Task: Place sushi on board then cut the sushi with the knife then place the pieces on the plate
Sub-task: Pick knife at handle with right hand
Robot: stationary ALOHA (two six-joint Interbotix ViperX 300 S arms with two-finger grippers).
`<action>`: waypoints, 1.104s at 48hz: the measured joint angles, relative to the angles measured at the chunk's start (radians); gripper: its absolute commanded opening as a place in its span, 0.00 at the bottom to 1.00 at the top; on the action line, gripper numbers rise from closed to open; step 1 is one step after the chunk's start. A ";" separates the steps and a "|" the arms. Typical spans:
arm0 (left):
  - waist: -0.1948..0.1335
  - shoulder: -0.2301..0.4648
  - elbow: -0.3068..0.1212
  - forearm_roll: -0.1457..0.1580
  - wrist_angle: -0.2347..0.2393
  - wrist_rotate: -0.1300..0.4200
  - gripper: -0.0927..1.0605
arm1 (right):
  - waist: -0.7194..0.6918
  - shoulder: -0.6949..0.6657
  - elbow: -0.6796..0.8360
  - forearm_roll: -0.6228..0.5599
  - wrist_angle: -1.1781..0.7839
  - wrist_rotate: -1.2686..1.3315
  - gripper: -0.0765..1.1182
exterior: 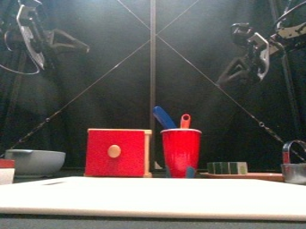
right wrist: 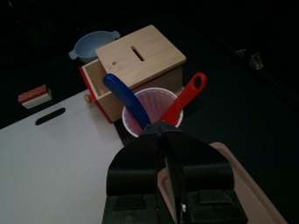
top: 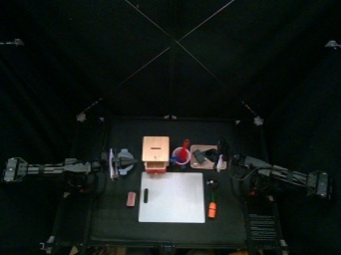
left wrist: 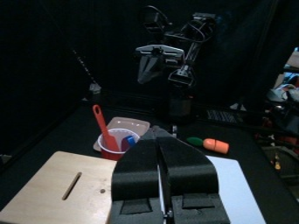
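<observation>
Nothing is done yet: sushi (exterior: 227, 167) lies behind the bare board (top: 173, 196); left fingers (left wrist: 138, 171) and right fingers (right wrist: 140, 175) are clenched, empty.

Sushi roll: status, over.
Left gripper, right gripper shut, empty, raised high. Sushi roll on pink tray, not yet on white board. Blue knife, red knife in red cup. Orange toy beside board's right edge.
</observation>
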 measured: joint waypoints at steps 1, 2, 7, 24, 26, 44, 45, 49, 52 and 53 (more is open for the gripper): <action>0.000 -0.002 0.000 0.000 0.000 0.000 0.17 | 0.002 -0.002 0.000 -0.005 -0.002 0.003 0.25; -0.002 0.000 0.000 0.000 0.000 0.000 0.17 | 0.003 -0.005 0.000 -0.008 -0.003 0.009 0.26; 0.000 -0.002 0.000 0.000 0.000 0.000 0.17 | 0.003 -0.020 0.006 -0.005 -0.018 0.017 0.31; 0.000 0.000 0.000 0.000 0.000 0.000 0.17 | 0.014 -0.020 0.048 0.025 -0.084 0.018 0.94; 0.000 -0.002 0.000 0.000 0.000 0.000 0.17 | 0.012 -0.020 0.051 0.034 -0.097 0.018 0.97; 0.000 -0.002 0.000 0.000 0.000 0.000 0.17 | -0.018 -0.008 0.083 0.103 -0.104 0.020 0.94; 0.002 0.000 0.000 0.000 0.000 0.000 0.17 | -0.026 -0.003 0.081 0.126 -0.091 0.020 0.94; 0.002 -0.002 0.000 0.000 0.000 0.000 0.17 | -0.071 0.018 0.080 0.198 -0.034 0.023 0.94; 0.002 -0.002 0.000 0.000 0.000 0.000 0.17 | -0.115 0.044 0.066 0.253 0.051 0.025 0.94; 0.002 0.000 0.002 0.000 0.000 0.000 0.17 | -0.132 0.054 0.060 0.267 0.081 0.025 0.94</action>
